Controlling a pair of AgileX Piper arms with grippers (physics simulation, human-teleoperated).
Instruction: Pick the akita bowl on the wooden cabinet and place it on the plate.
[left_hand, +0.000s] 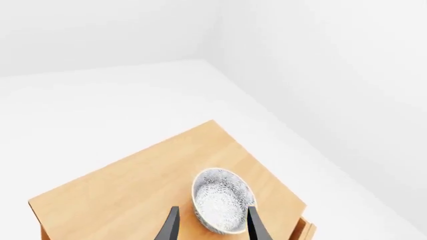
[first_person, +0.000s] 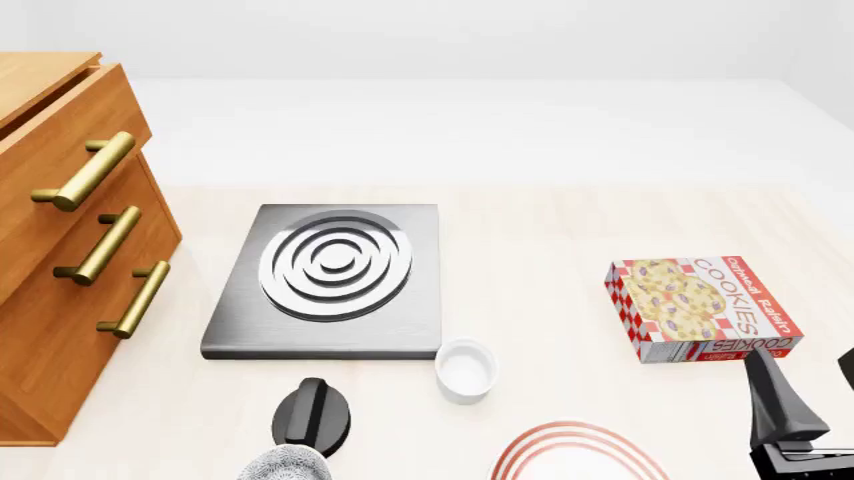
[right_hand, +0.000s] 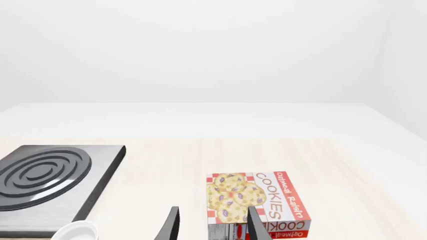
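Observation:
In the left wrist view the akita bowl (left_hand: 223, 206), speckled grey and white inside, stands on the flat top of the wooden cabinet (left_hand: 133, 185), near one of its edges. My left gripper (left_hand: 213, 227) hangs open above it, one finger crossing the bowl's rim and the other off to its side. In the front view the wooden cabinet (first_person: 67, 250) fills the left edge, with its top and the left gripper out of frame. The plate (first_person: 577, 455), white with red rings, shows at the bottom edge. My right gripper (first_person: 811, 385) is open and empty beside the plate.
A grey stove slab (first_person: 327, 270) lies mid-table with a white ramekin (first_person: 467, 368) in front of it. A cookies box (first_person: 701, 310) sits at the right, just ahead of the right gripper (right_hand: 213, 227). Another speckled bowl (first_person: 283, 465) and a dark rounded shape (first_person: 314, 415) are at the bottom edge.

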